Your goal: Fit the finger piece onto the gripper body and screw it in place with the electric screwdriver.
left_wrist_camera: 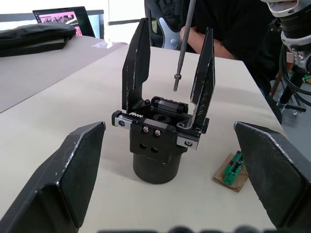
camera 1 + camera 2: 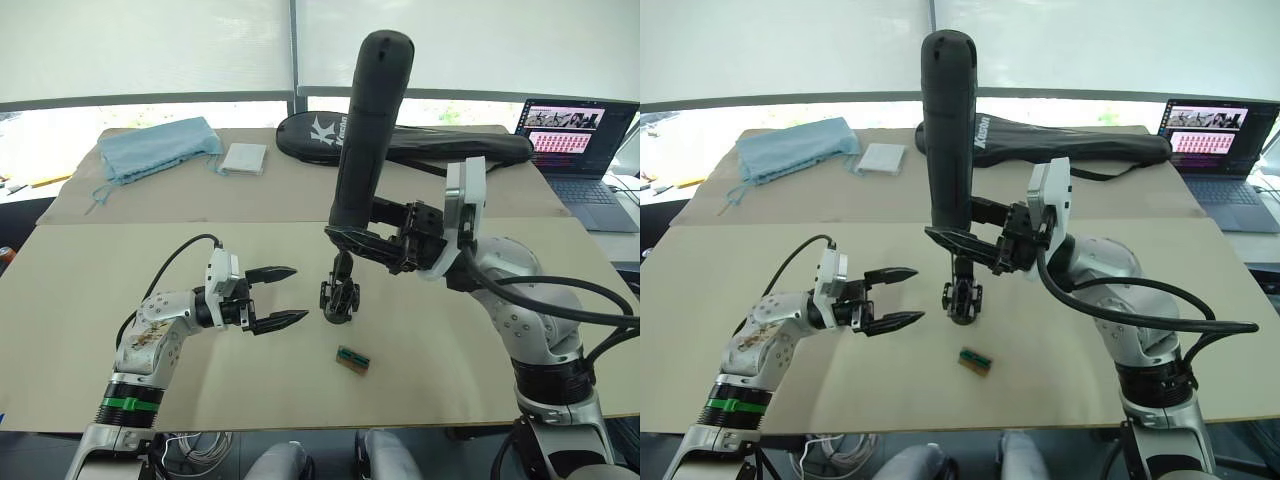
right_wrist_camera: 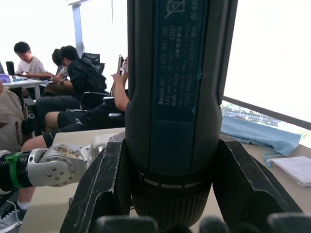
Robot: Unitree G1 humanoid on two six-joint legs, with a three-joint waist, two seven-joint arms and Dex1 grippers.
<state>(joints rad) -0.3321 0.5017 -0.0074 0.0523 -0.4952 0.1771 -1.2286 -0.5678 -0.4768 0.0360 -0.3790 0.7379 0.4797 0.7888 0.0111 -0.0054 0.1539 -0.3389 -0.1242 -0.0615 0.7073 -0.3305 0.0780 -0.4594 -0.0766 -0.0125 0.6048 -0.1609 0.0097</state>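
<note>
On a tan table point(image 2: 80, 290), the right gripper point(image 2: 362, 243) clamps an upright electric screwdriver point(image 2: 365, 130) whose blue label reads "Bosch GO", its thin bit point(image 1: 183, 43) hanging just above the gripper body point(image 1: 160, 141). That small black block stands on its round base mid-table, two pointed fingers up, with the finger piece point(image 1: 204, 82) already seated on it. The left gripper point(image 2: 284, 297) hovers beside it, fingers spread wide and empty. A small green part point(image 2: 352, 361) lies nearby.
</note>
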